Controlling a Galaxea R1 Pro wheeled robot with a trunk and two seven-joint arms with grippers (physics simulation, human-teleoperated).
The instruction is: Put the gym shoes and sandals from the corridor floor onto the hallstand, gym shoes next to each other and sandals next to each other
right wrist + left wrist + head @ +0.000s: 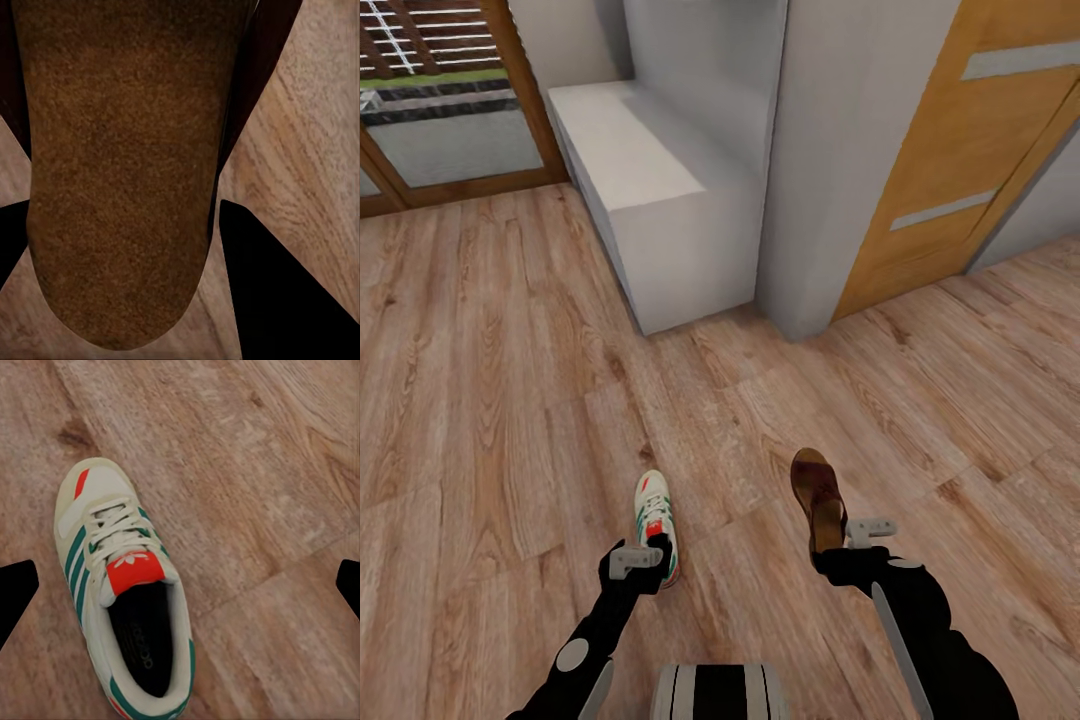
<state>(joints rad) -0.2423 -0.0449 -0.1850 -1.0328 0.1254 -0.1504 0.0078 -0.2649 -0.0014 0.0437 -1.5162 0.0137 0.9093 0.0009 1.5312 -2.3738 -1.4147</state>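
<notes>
Wood-grain corridor floor (510, 420) fills the frame's middle. Your left gripper (180, 585) hangs wide open over a gym shoe (658, 522) at lower centre. Your right gripper (124, 225) clasps a sandal (818, 498) beside it. Grey hallstand (650, 190) sits upper centre.

The corridor floor (510, 400) looks like matt wood planking, light brown with dark grain and knots. At about 6 o'clock the gym shoe (657, 525) seems smooth off-white leather with green stripes, woven cloth laces and a flat red-orange tongue patch. At about 5 o'clock the sandal (818, 500) is dark brown leather; its footbed (112, 172) reads as rough, grainy suede. At 12 o'clock the hallstand (650, 190) is plain, matt light grey. At 2 o'clock a door (950, 160) shows smooth orange-brown wood with pale grey inlays.
</notes>
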